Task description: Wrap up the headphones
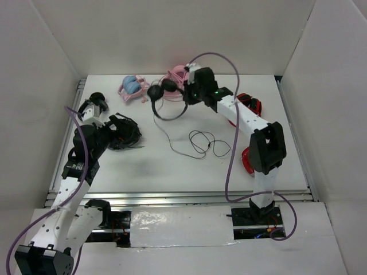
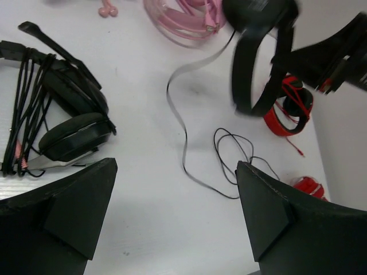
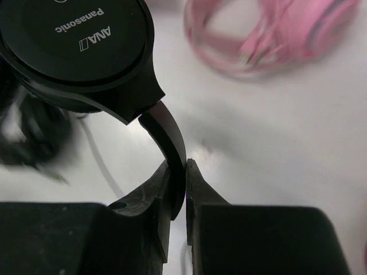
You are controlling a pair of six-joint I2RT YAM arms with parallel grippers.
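Observation:
The headphones [image 1: 168,109] are slim and black, at the back middle of the table, with two round earcups and a thin headband loop. In the right wrist view one earcup [image 3: 74,40] fills the top left. My right gripper [image 3: 184,166] is shut on the thin headband [image 3: 169,137] just below that earcup. Their long thin cable [image 1: 200,143] trails forward in loose loops on the table, also seen in the left wrist view as the cable [image 2: 183,132]. My left gripper [image 2: 176,166] stands wide open over a bulky black headset at the left, with nothing between its fingers.
A bulky black headset [image 2: 69,114] with its cord wound round it lies under my left gripper [image 1: 112,130]. Pink headphones [image 1: 178,74] and a blue-and-pink pair [image 1: 133,87] lie at the back. Red headphones [image 1: 250,103] lie right, near the right arm. White walls enclose the table.

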